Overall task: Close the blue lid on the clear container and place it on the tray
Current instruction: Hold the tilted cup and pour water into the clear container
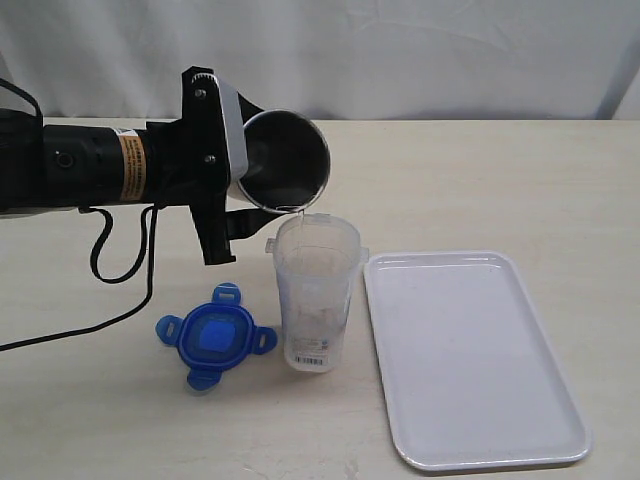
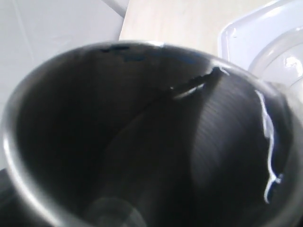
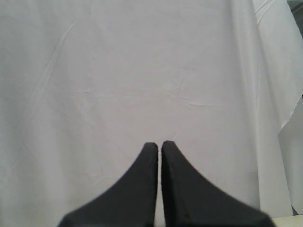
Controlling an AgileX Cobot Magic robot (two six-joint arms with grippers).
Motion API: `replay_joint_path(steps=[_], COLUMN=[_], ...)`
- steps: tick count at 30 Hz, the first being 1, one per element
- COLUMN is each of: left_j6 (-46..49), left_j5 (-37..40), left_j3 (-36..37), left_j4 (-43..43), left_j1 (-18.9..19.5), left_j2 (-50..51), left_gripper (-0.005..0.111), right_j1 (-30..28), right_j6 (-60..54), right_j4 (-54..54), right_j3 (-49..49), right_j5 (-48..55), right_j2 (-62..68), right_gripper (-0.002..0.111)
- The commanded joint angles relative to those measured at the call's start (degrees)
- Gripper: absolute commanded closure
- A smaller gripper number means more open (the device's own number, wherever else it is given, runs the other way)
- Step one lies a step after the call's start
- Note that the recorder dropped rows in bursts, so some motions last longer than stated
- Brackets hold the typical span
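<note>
Exterior view: the steel cup [image 1: 285, 160] is clamped in the left gripper [image 1: 225, 160] and tipped over the open mouth of the clear container [image 1: 315, 295] so that a thin stream [image 1: 300, 215] is delivered into it, while the blue lid [image 1: 215, 335] is left flat on the table [image 1: 500, 180] just beside the container, opposite the tray [image 1: 470, 350]. Left wrist view: the frame is filled by the cup's dark interior, with the container rim and tray beyond. Right wrist view: the right gripper [image 3: 159, 151] is seen closed on nothing, pointed at a white backdrop [image 3: 142, 71], presumably kept clear of the pour
</note>
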Motion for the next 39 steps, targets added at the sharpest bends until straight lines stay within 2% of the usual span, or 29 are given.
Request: replay_joint_path(steps=[1,39], left_j6=[0.79,2.56], left_j5=[-1.49,-1.93], left_j3=[-0.77,-0.77], left_j4=[-1.16,-1.16], left_j1=[-0.11,-0.11], left_j2=[-0.70,-0.70], left_gripper=[0.107,0.107], right_j1=[0.16,0.16], right_j6=[0.14,0.14], right_j4=[-0.09,-0.09], right_j3=[0.06,0.06], right_j5=[0.50,0.50], right_j2=[-0.27,-0.27], right_gripper=[0.104,0.104])
